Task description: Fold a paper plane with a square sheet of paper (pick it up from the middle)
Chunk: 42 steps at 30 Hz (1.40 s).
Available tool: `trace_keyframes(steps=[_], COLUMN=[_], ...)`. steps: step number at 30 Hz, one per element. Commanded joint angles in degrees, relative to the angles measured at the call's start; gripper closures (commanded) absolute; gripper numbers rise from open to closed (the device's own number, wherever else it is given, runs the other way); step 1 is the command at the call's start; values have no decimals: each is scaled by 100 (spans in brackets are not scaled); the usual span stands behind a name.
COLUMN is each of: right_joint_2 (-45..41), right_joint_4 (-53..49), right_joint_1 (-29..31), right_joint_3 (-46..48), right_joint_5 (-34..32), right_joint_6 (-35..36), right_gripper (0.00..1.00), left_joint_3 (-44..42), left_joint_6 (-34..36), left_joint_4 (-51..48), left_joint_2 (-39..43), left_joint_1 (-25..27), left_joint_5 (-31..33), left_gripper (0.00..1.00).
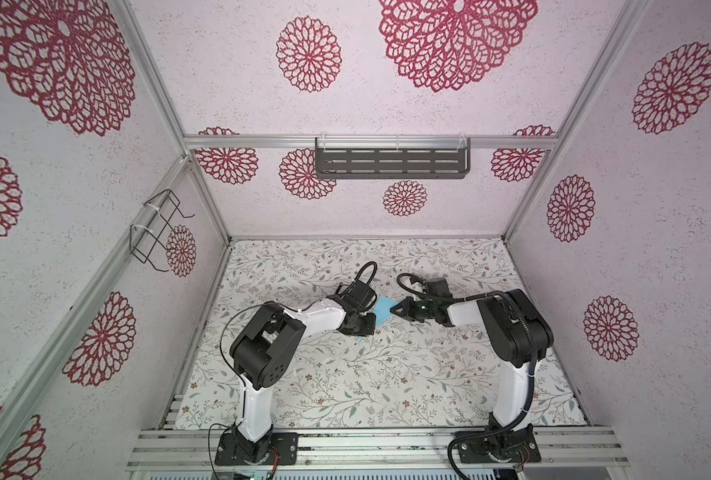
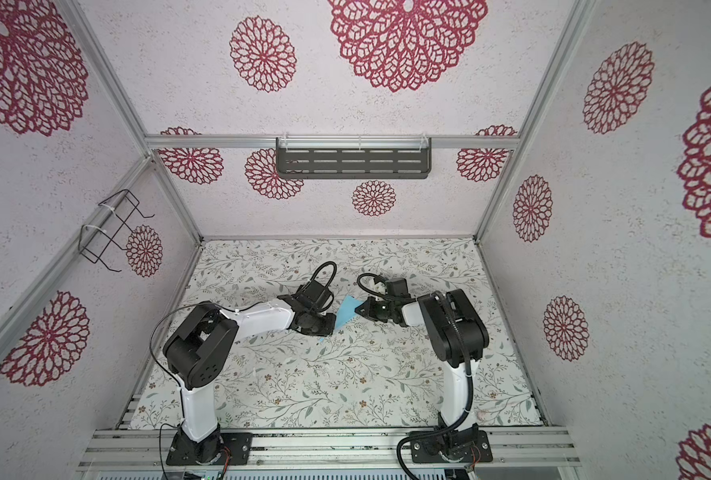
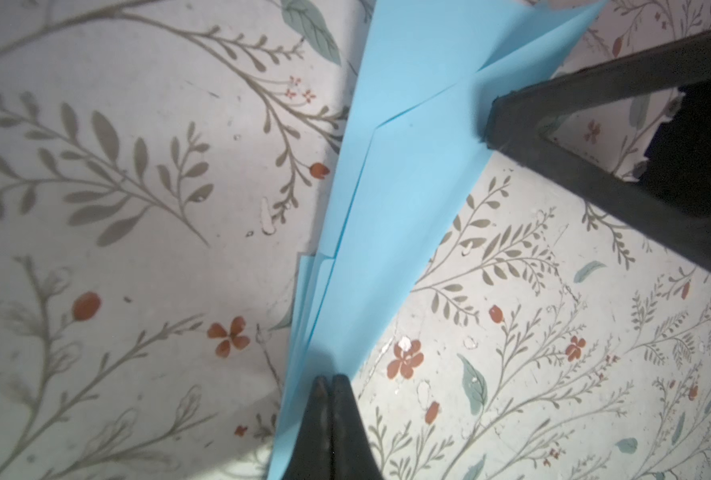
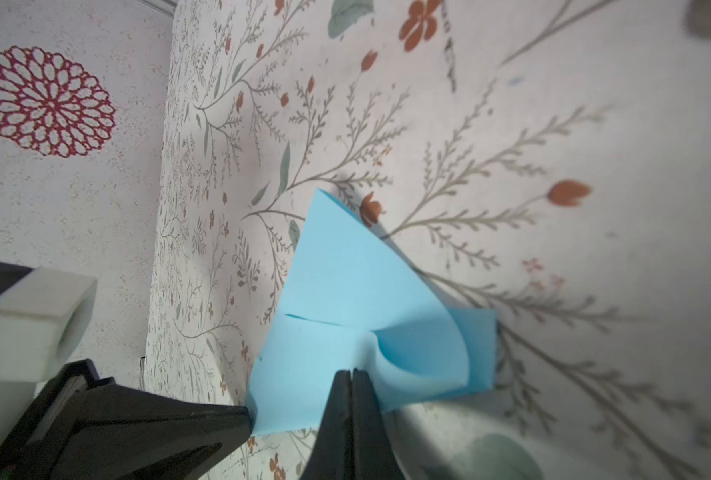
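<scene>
The paper plane [image 1: 381, 312] lies on the floral table [image 1: 345, 395], about at its middle, a long light-blue wedge with layered folds. The left gripper [image 3: 329, 380] sits at the plane's narrow end, its jaws clenched together and its tips down on the paper. The right gripper [image 4: 351, 374] meets the plane's wide end from the opposite side, jaws likewise pressed tight, its tip at the edge where a layer curls up. Whether either one actually pinches paper, I cannot tell
</scene>
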<state>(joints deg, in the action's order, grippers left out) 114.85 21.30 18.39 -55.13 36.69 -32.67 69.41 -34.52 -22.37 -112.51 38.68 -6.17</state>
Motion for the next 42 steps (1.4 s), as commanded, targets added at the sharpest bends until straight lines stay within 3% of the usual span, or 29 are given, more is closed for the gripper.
trace_keyframes(steps=[1, 10, 16, 25, 29, 36, 42], right_joint_2=[238, 274, -274, -1525, -1427, -847, -483], right_joint_4=[-321, -319, -8, -910, -1557, -1638, -1962], right_joint_1=[-284, -538, -526, -126, 242, 611, 607], right_joint_3=[137, 29, 68, 117, -84, -343, -641], right_joint_5=[-599, -881, -1239, -1534, -1217, -512, -907], right_joint_6=[-10, 55, 187, 1458, 1931, 1895, 1764], right_gripper=[95, 95, 94, 87, 87, 88, 90], left_joint_3=[-139, -140, -103, -76, -85, -85, -109], left_joint_6=[7, -7, -27, -37, -46, -54, -61], left_joint_4=[-584, -579, -592, -611, -589, -560, -573], left_joint_2=[-242, -235, -268, -261, -280, -302, -290], left_joint_1=[-5, -6, -7, -9, -8, -11, -16], left_joint_5=[108, 108, 77, 90, 73, 64, 55], left_gripper=[100, 100, 100, 100, 100, 100, 100])
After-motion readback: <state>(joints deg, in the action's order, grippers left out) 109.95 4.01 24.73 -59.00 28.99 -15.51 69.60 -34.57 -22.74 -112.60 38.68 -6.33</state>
